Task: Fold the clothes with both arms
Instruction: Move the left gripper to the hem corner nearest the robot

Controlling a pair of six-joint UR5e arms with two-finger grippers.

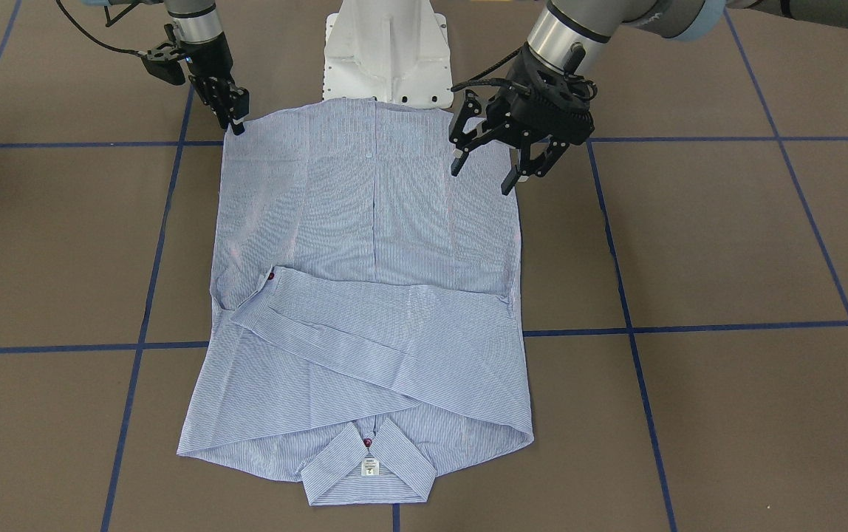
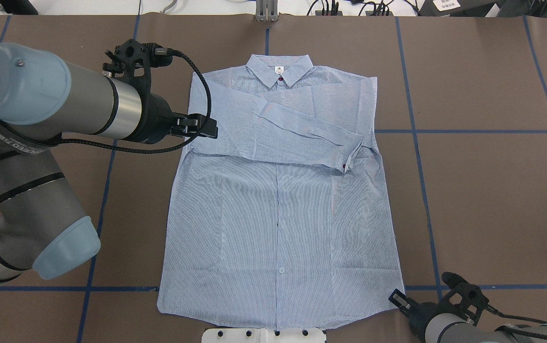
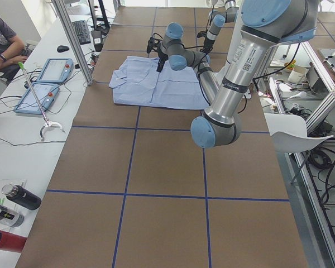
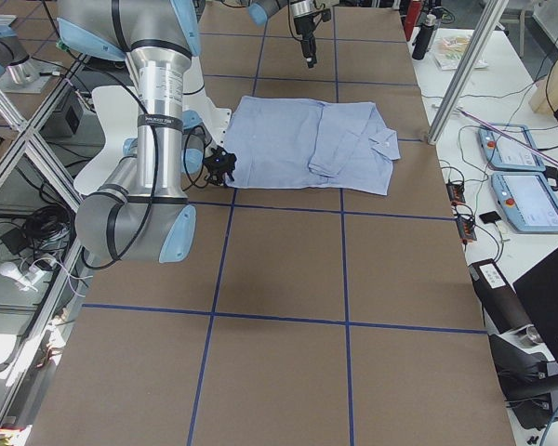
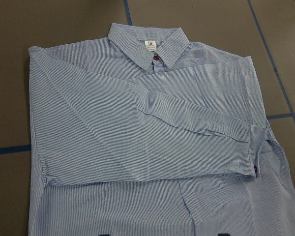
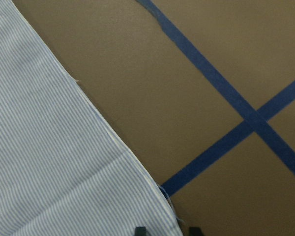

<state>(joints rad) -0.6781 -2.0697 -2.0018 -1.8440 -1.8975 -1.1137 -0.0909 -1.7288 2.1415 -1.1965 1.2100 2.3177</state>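
Shirt (image 2: pixel 278 214) flat, mid table (image 2: pixel 469 190); collar (image 2: pixel 279 71) far from robot, sleeves (image 2: pixel 302 128) folded across chest. R gripper (image 1: pixel 236 125) at near right hem corner (image 6: pixel 169 216), jaws narrowly apart. L gripper (image 1: pixel 481 181) spread wide, hovering above shirt's left side.

The left gripper (image 1: pixel 481 174) is hovering, jaws spread wide, pointing downward; the right gripper (image 1: pixel 236 122) is hanging low, jaws narrowly parted.
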